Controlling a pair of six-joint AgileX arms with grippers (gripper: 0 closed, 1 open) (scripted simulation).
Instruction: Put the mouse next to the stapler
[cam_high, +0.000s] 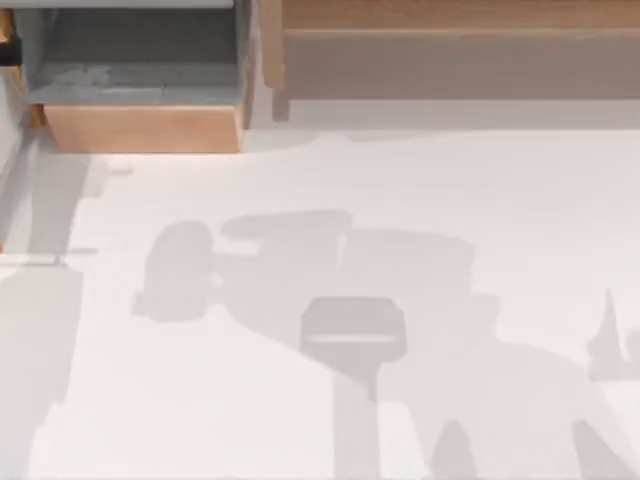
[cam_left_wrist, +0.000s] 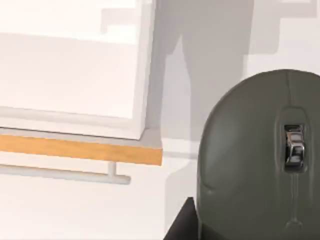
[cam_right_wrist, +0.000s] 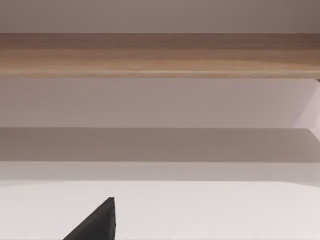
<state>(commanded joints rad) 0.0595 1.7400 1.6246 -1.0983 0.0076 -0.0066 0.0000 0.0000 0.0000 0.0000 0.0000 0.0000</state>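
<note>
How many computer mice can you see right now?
1. The mouse, dull grey-green with a metal scroll wheel, is held in the left gripper, close under the left wrist camera above the white table, near a wooden edge. Others may lie outside these views.

The table (cam_high: 300, 180) is white and smooth, with soft grey shadows lying across it. At its far edge on the left stands a wooden box (cam_high: 140, 128) with a grey inside. To the right of the box runs a long wooden shelf (cam_high: 460, 40) along the back. In the left wrist view there is a white board (cam_left_wrist: 70, 75) with a wooden edge (cam_left_wrist: 80, 149) under it and a thin white bar (cam_left_wrist: 65, 174) just below. In the right wrist view a long wooden rail (cam_right_wrist: 160, 54) runs across a pale wall (cam_right_wrist: 160, 102).
</note>
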